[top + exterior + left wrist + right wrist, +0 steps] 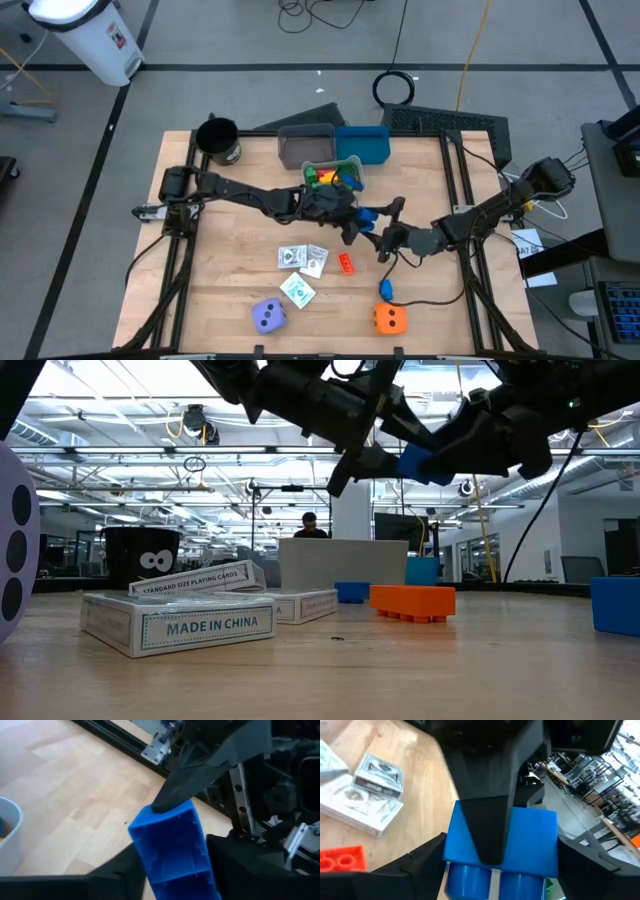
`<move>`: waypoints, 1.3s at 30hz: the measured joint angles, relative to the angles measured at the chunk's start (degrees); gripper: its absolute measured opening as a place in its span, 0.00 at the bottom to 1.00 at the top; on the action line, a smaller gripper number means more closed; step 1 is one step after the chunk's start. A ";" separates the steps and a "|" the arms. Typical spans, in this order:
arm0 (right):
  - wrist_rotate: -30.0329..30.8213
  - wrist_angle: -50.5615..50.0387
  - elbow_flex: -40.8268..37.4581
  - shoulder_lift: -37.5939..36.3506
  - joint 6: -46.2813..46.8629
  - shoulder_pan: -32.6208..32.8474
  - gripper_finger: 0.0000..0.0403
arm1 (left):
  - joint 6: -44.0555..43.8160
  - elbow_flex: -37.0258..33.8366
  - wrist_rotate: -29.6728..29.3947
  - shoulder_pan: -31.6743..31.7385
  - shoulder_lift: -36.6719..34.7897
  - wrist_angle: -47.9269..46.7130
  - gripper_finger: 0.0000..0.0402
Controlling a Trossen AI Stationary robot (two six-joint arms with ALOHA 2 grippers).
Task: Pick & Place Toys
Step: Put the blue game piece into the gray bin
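Note:
A blue building block (366,213) hangs in the air above the table's middle, between both grippers. My left gripper (352,218) reaches it from the left and my right gripper (382,235) from the right; both are shut on it. On the table lie white green-printed card boxes (300,258), an orange brick (345,263), a small blue block (386,290), a purple die (268,316) and an orange die (390,319). A small bin (335,176) holds several coloured blocks. My left gripper pinches the blue block's near end (165,865) between its two fingers, one finger (490,820) lying across the block's broad face. The block is lifted clear of the table. My right gripper has the blue block's two side faces (455,845) between its two fingers, coming from the table's right side. One fingertip (172,795) meets the block's end away from my left gripper. The block is clear of the table.
A grey bin (305,146) and a blue bin (362,143) stand at the table's far edge, with a black cup (218,140) at the far left. Bare wood (220,270) lies at the near left. A person shows in the room beyond (310,525).

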 joint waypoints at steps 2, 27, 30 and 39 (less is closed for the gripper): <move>0.38 -0.23 -0.02 0.04 -0.80 0.00 0.75 | -0.25 0.00 0.77 0.54 0.00 -0.20 0.36; 1.08 -1.17 -0.02 0.03 7.48 -0.06 0.84 | -0.62 0.14 -22.51 8.16 -12.84 -33.96 0.36; 1.19 -1.17 -0.02 0.04 7.48 -0.07 0.84 | -3.61 0.04 -24.68 8.12 -10.45 -38.72 0.36; 1.22 -0.90 -0.02 0.04 7.48 -0.08 0.83 | -8.63 0.04 -26.18 8.94 -6.51 -41.74 0.44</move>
